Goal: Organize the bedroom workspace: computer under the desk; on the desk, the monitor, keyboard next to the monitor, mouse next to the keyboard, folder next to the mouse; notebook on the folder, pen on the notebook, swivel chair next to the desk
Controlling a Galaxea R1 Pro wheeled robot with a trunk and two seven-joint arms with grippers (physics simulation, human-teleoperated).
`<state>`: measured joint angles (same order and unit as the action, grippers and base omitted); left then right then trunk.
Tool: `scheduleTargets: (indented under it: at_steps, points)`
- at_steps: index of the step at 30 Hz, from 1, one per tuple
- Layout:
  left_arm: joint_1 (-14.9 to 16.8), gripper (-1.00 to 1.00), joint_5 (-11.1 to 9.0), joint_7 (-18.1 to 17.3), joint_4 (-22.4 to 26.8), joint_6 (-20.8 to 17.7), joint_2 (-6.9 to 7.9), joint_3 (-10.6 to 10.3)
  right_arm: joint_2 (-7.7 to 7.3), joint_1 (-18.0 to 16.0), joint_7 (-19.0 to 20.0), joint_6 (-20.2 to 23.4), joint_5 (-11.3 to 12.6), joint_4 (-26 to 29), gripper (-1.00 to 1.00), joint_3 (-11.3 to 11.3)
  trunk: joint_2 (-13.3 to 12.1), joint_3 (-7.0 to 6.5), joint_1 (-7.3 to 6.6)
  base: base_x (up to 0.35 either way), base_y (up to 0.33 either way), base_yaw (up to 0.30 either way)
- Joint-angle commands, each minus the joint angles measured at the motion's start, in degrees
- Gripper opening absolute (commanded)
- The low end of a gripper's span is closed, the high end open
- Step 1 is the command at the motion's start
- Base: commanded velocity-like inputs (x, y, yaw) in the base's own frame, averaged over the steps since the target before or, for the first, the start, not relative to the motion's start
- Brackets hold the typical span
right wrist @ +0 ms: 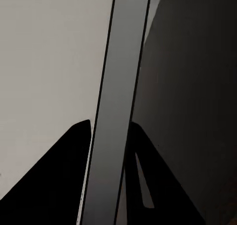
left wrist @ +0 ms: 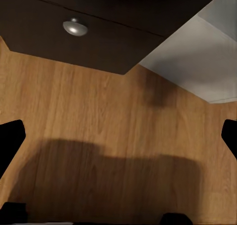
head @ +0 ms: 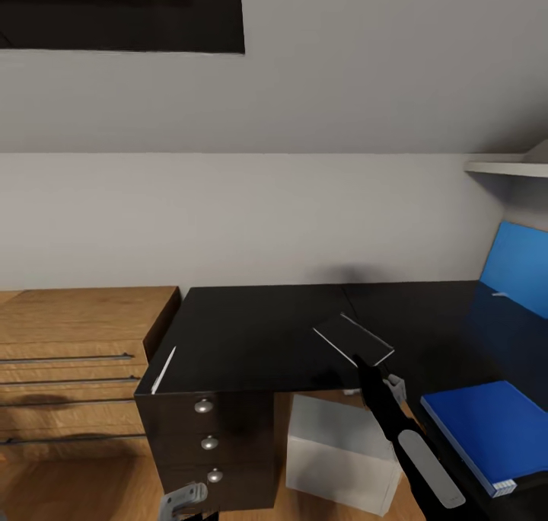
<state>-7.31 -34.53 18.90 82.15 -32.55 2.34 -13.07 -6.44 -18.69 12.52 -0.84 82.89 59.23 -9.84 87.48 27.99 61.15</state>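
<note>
Your right gripper (head: 371,362) is clamped on the notebook (head: 354,338) — held tilted over the desk (head: 259,338). Folder (head: 479,429) lies at the desk's right front, pen (head: 163,370) near the left edge, computer (head: 342,452) underneath. Left gripper (left wrist: 118,175) looks spread wide, holding nothing — only its tips are visible.

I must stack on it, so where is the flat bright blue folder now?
In the head view, the flat bright blue folder lies on the glossy black desk, at its right front edge.

Even, soft indoor light; the glossy desk (head: 259,338) mirrors faintly, and a blurred shadow, perhaps the arm's, darkens the floor (left wrist: 98,116).
</note>
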Motion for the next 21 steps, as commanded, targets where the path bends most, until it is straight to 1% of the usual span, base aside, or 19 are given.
scheduleTargets:
  at_steps: [1, 2, 3, 7, 21]
  points:
    - [0.02, 1.00, -0.55, 0.55, -1.15, -0.03, 0.04, -0.11, -0.22, 0.33, 0.20, -0.10, 0.61, 0.89, -1.00, -0.17, -0.39, -0.14, -0.23, 0.000, 0.000, 0.000]
    - [0.02, 1.00, -0.53, 0.53, -1.72, 0.00, 0.04, -0.11, -0.28, 0.57, 0.21, -0.11, 0.61, 1.38, -1.00, -0.17, -0.79, -0.32, -0.44, 0.000, 0.000, 0.000]
    - [0.02, 1.00, -0.48, 0.45, -3.70, 0.67, 0.08, -0.06, -0.44, 1.96, 0.16, -0.12, 0.55, 3.87, -1.00, -0.16, -1.19, -0.50, -0.66, 0.000, 0.000, 0.000]
    - [0.02, 1.00, -0.49, 0.37, -4.57, 2.85, 0.12, -0.06, -0.50, 3.25, 0.14, -0.13, 0.52, 6.20, -1.00, -0.17, -2.79, -1.21, -1.54, 0.000, 0.000, 0.000]
    - [0.02, 1.00, -0.42, 0.61, -7.09, 3.72, 0.04, -0.37, -0.50, 3.86, 0.06, -0.04, 0.52, 7.15, -1.00, -0.18, -8.41, -3.73, -4.62, -0.004, 0.000, 0.000]
